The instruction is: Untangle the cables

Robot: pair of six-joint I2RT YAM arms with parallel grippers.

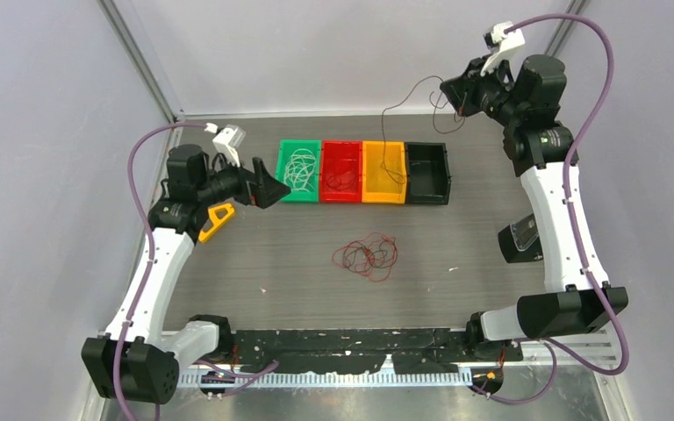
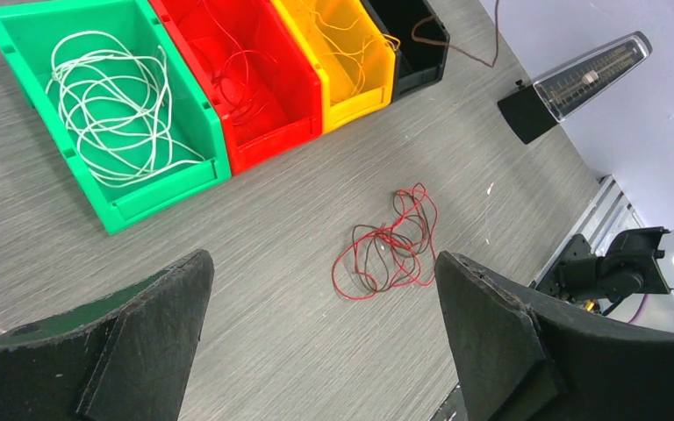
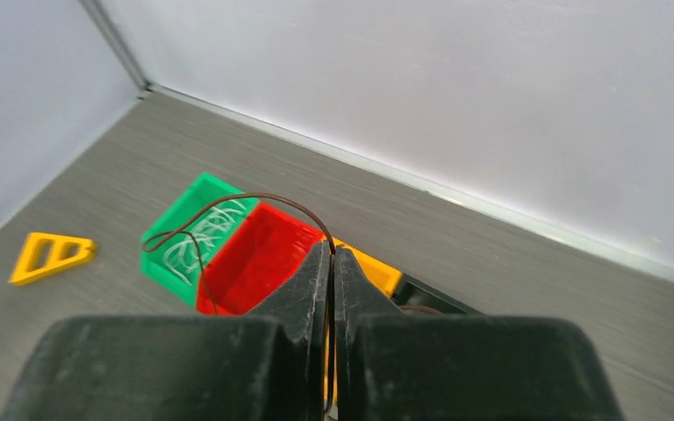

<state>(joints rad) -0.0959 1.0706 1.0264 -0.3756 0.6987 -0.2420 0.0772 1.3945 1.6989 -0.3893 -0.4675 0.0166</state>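
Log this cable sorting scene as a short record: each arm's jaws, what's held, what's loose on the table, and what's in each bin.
left gripper: jaws wide open, empty
right gripper: raised, jaws shut on dark brown cable
table: tangle of red and dark cables, loose, in front of the bins
green bin: white cables
red bin: red cables
yellow bin: yellow-orange cables
black bin: contents unclear

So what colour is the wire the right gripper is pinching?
Dark brown. The wire shows best in the right wrist view, clamped in the right gripper.
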